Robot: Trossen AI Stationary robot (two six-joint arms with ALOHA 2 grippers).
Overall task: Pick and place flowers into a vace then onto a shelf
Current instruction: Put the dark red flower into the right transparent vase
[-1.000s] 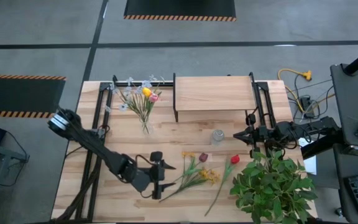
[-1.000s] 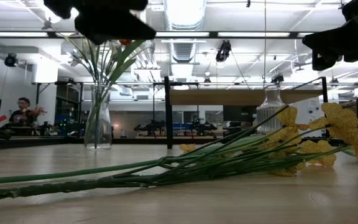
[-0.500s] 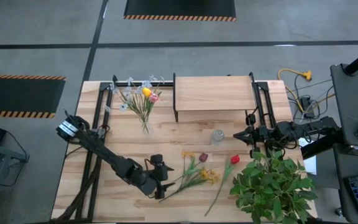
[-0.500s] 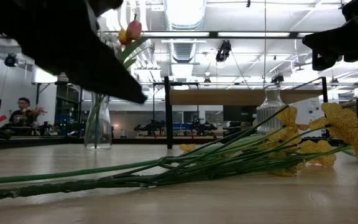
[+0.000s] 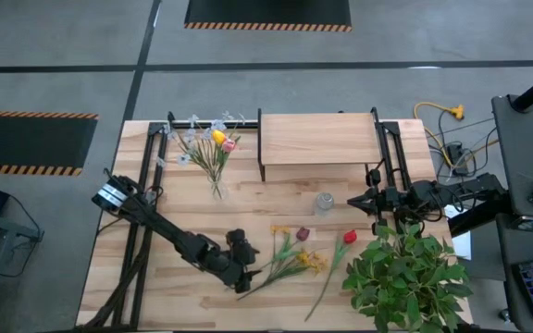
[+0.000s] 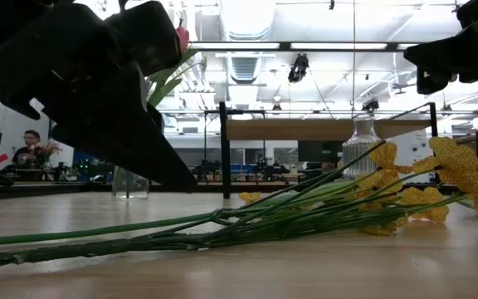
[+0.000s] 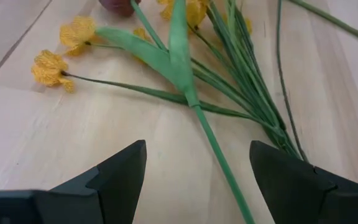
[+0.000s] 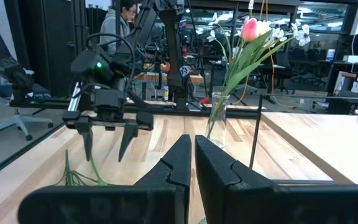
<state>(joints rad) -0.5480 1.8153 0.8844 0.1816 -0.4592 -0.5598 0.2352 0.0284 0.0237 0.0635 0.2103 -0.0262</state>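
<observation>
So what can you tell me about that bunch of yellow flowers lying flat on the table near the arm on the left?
The yellow flowers lie flat on the wooden tabletop, unheld. Their long thin green stems gather at one end and fan toward small ruffled yellow blossoms; one stem carries a broad green leaf. A dark red head lies close to the blossoms. The left gripper hangs open over the stem end, a finger on each side of one stem, not gripping it.

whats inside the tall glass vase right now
The vase holds a bunch of flowers, a pink tulip head and pale sprigs among them. Stem ends at its bottom can't be made out.
</observation>
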